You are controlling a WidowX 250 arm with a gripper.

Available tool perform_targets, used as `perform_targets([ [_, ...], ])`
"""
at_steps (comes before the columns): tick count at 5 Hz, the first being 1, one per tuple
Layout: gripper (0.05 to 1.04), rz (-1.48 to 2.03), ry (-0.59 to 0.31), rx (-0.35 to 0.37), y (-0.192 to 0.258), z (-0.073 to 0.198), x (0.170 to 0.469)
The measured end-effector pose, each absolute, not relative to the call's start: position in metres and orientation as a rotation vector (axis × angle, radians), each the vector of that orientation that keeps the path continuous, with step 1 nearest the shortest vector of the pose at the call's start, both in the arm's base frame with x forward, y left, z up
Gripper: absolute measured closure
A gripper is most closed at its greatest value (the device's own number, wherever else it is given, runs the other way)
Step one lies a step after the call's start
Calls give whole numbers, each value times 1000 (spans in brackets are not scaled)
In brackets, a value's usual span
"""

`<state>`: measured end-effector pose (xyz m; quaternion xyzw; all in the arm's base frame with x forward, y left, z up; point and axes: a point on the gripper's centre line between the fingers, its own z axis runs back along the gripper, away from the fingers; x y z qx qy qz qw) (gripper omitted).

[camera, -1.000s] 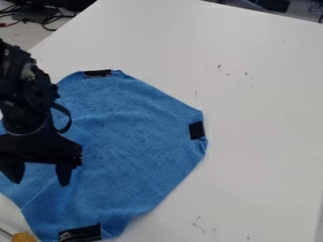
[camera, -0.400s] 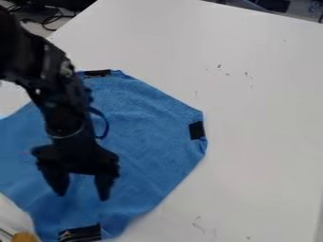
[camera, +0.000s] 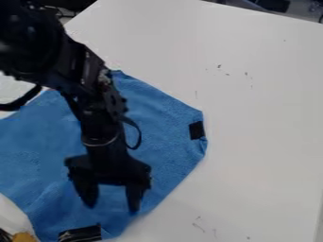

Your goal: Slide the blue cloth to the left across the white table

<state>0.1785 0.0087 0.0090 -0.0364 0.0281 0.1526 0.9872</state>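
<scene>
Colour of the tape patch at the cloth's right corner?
Black, on blue cloth; camera view.

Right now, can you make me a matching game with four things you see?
Things:
1. black two-finger gripper
2. blue fabric cloth
3. flat white table
4. small orange-yellow object

Matches:
A. lies under the cloth
B. is in the bottom left corner
C. hangs open over the cloth
D. has black patches at its edge

Right pairs: 1-C, 2-D, 3-A, 4-B
</scene>
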Motion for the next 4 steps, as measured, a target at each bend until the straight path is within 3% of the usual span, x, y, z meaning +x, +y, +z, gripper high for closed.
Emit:
perform_targets([
  [2,84,278,38,-130,-28,4,193],
  [4,84,277,-43,-181,-60,6,213],
])
